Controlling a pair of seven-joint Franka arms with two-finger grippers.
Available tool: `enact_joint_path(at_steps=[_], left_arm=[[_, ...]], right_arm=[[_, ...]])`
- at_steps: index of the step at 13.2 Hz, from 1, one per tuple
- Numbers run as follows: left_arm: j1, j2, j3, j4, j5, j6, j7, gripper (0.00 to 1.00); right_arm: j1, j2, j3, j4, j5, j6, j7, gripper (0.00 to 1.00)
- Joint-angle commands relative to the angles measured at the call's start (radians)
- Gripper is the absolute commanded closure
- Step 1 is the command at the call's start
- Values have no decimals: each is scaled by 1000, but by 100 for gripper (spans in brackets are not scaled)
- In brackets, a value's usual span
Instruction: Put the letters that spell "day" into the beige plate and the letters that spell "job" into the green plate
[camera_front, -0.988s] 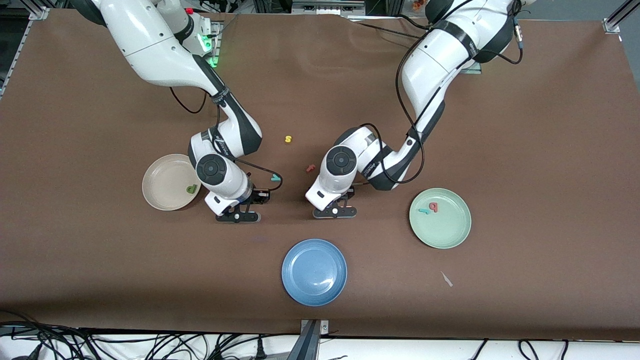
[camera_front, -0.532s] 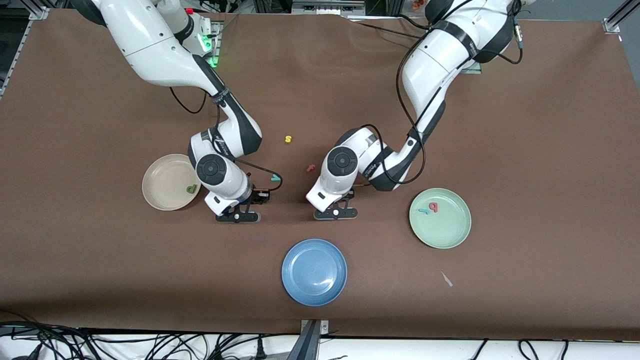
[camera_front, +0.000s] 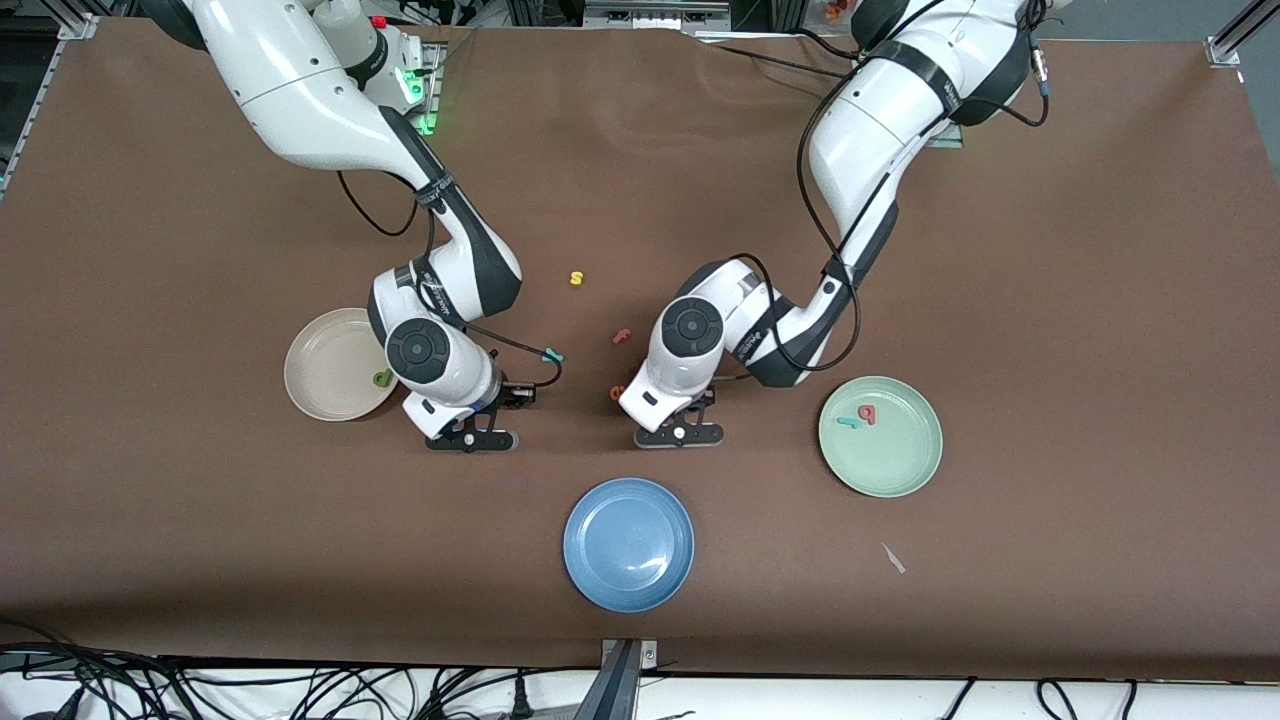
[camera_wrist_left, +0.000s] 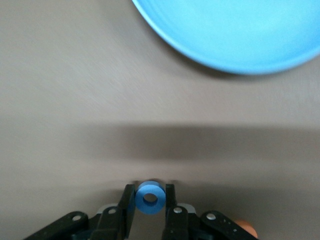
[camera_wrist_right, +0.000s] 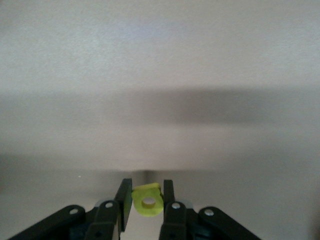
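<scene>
Both arms hang low over the table, the left gripper (camera_wrist_left: 150, 200) pinching the blue "o" (camera_wrist_left: 150, 197) and the right gripper (camera_wrist_right: 145, 200) the yellow "a" (camera_wrist_right: 147, 201), each presumably bound for its plate.

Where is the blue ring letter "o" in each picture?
Front view: not visible; the left arm's wrist hides it.
Left wrist view: the blue "o" sits pinched between the left gripper fingers, at the bottom middle.
Right wrist view: not in it; that gripper holds a yellow letter.
Shared landmark: the blue plate shows in the front and left wrist views.
</scene>
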Motion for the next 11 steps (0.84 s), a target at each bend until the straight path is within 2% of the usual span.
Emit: enact_joint_path(at_steps=[1,3,6,10,11], left_arm=[[48,-85,6,-9,19,-142,94,88],[101,-118,6,-16,21,-229,198,86],[193,-176,6,-94,21,-247,388,85],[317,-204,7,-170,25,-245,546,81],[331,-201,17,-171,86,-245,562,81]], right_arm=[[-4,-105,-34,-108,-12,-8,-40,87],[-5,-188,-69,-243,-12,70,-106,87],[-5,-295,-121,-404,-11,156,-215,87],[-5,-358,-211,-509,-3,196,-391,87],[-5,-358,-237,-529,0,228,-443,87]])
